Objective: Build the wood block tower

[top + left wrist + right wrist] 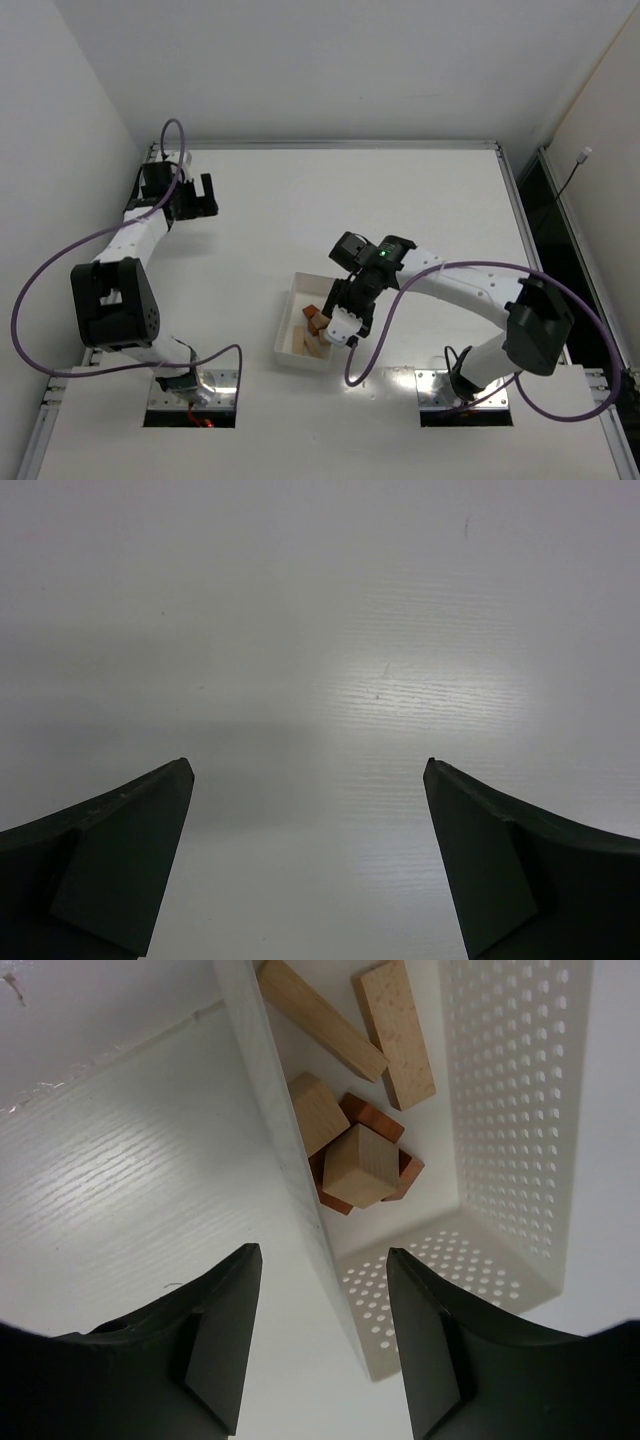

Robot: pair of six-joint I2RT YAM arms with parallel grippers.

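As tan and reddish-brown wooden blocks (355, 1165) lie heaped in the white perforated tray (510, 1110), near centre, the right end effector (322, 1260) straddles its wall, jaws apart, probably to grip it; the left end effector (310, 770) gapes, far left

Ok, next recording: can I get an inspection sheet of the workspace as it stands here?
surface: white table, bare where it shows.
job's things: wood blocks, pale planks and cubes over reddish-brown pieces, lying loose in the white perforated tray; no tower built yet.
clutter: nothing seen.
end effectors: left end effector open over bare table, holding nothing; right end effector open, its jaws either side of the tray's wall, holding nothing.
cables: purple cable looping along the left arm, another hanging from the right arm beside the tray.
surroundings: white walls on three sides; a thin dark lead with a white end at the right wall.
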